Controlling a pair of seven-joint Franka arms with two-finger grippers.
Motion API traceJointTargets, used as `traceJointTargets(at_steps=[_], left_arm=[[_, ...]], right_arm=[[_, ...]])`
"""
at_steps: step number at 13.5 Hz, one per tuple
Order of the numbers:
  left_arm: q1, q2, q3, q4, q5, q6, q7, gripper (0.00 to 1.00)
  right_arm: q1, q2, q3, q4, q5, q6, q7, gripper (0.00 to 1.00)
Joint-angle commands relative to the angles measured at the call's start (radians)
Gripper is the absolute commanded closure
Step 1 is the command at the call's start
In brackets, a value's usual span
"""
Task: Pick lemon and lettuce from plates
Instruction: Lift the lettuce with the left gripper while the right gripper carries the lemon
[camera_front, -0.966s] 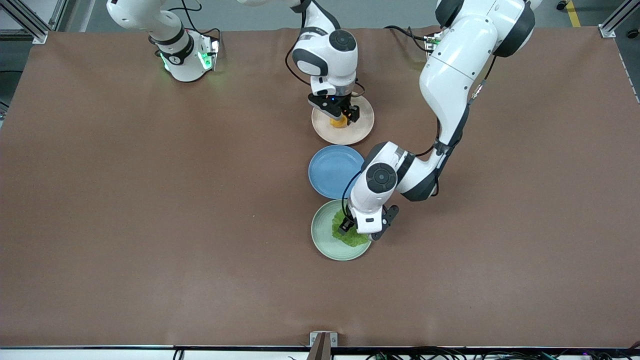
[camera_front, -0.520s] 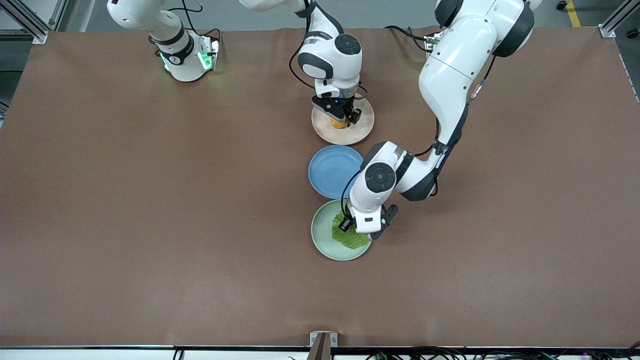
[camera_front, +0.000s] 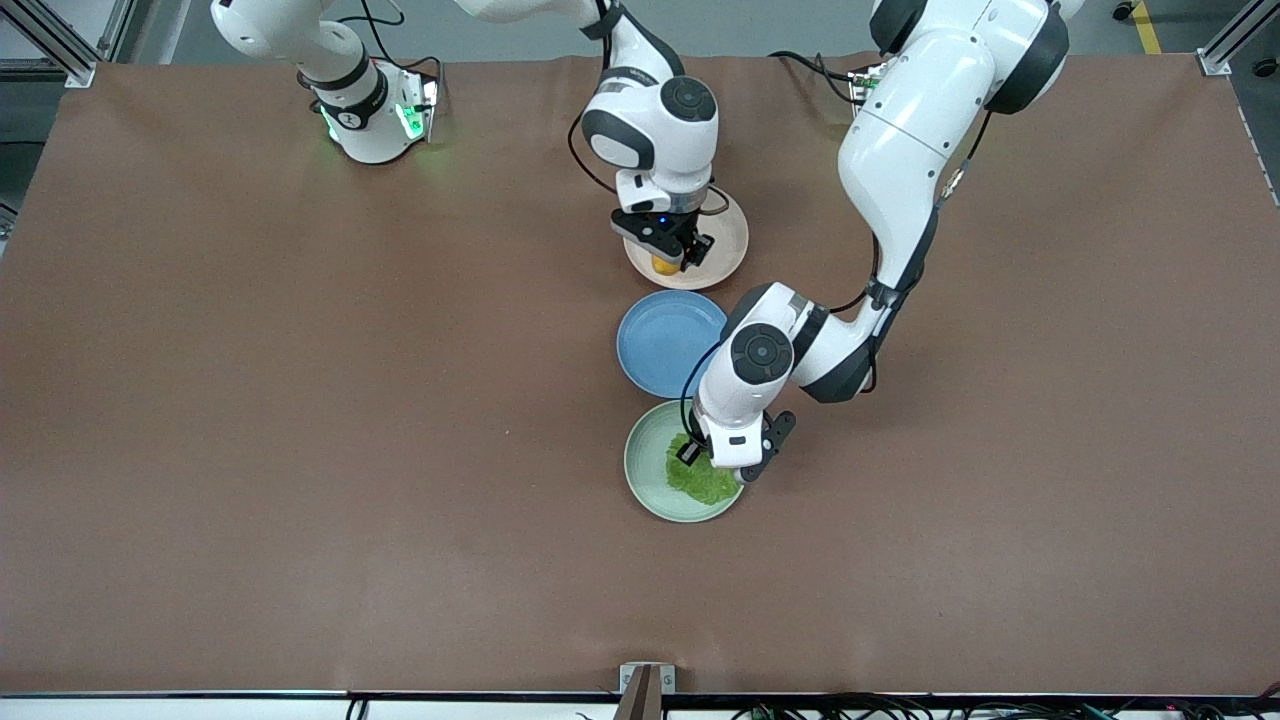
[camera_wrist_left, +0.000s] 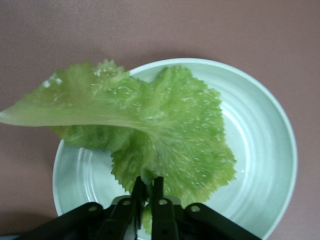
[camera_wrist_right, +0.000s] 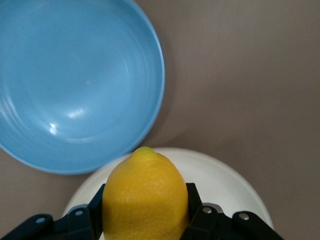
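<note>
- The brown cloth-covered table (camera_front: 300, 450) is carrying three round plates in a line, and the empty glossy blue plate (camera_front: 668, 342) in the middle is serving as the landmark here.
- The left arm is reaching over the pale mint-green matte plate (camera_front: 645, 480), which is sitting just beside the blue plate and nearer to the front camera. The left gripper (camera_wrist_left: 147, 192) is pressing its fingers together on the frilly part of the crinkled bright green lettuce leaf (camera_wrist_left: 165, 130), and one edge of the leaf is already curling up off the plate while the rest is draping over it.
- The right arm is working over the pale beige-pink matte plate (camera_front: 725, 250), just beside the blue plate and farther from the camera. The right gripper (camera_front: 672, 252) is squeezing the smooth oval yellow lemon (camera_wrist_right: 145, 197) between its two fingers, over the edge of that plate facing the blue one.
- Risks, as I judge them: the pinch on the lettuce is thin (only a fold of the leafy part is caught), so a fast lift could be tearing the leaf or letting it slide free.
- The lemon's skin is smooth and rounded, so an off-centre squeeze could be popping it out toward the blue plate.
</note>
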Motion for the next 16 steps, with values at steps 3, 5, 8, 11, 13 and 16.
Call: traceJointTargets(at_steps=[3,5,8,11,13,16], left_arm=[[0.007,-0.076,0.004,-0.001,0.011,-0.013,-0.017,0.99],[0.018,-0.13,0.004,-0.001,0.007,-0.056,-0.015,0.99],[0.099,-0.241,-0.019,-0.021,0.007,-0.139,-0.004,1.0],[0.264,-0.357,-0.131,-0.125,0.007,-0.225,0.089,1.0],[0.391,-0.423,-0.214,-0.237,0.007,-0.234,0.173,1.0],[0.51,-0.53,-0.258,-0.445,0.014,-0.211,0.284,1.0]], right_arm=[[-0.251,-0.211,0.013,-0.045,0.101,-0.205,-0.506,0.97],[-0.38,-0.228,0.012,-0.058,0.101,-0.224,-0.743,0.95],[-0.533,-0.248,0.012,-0.126,0.101,-0.201,-0.983,0.95],[-0.701,-0.277,0.012,-0.252,0.101,-0.083,-1.232,0.95],[-0.784,-0.286,0.012,-0.353,0.101,0.038,-1.361,0.95],[-0.856,-0.272,0.012,-0.459,0.101,0.219,-1.47,0.95]])
